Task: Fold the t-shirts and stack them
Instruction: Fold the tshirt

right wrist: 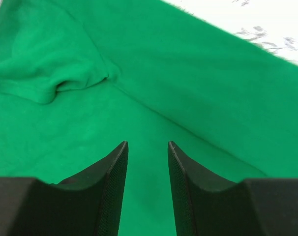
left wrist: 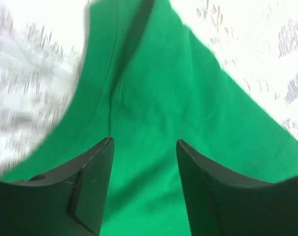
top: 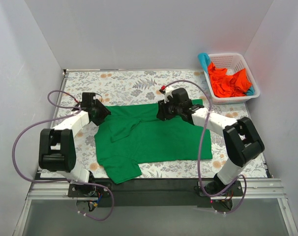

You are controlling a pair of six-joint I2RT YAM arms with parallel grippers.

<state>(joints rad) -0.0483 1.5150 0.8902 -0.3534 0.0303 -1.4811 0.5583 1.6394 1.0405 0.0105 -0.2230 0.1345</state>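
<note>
As the green t-shirt (top: 149, 140) lies spread for folding, the left end effector (left wrist: 144, 147) and right end effector (right wrist: 147, 147) hover over its far edge. Both are half open, empty.

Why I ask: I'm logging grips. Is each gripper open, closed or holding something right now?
Left gripper: open, over the green t-shirt, holding nothing.
Right gripper: open, over the same shirt, holding nothing.

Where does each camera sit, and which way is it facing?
Top external: above and behind the robot, looking down on the table, green t-shirt and basket; both arms show.
Left wrist: on the left arm, looking past the left pincer at the green t-shirt's edge and the table.
Right wrist: on the right arm, looking past the right pincer at the green t-shirt.
Shared: all three see the green t-shirt.
</note>
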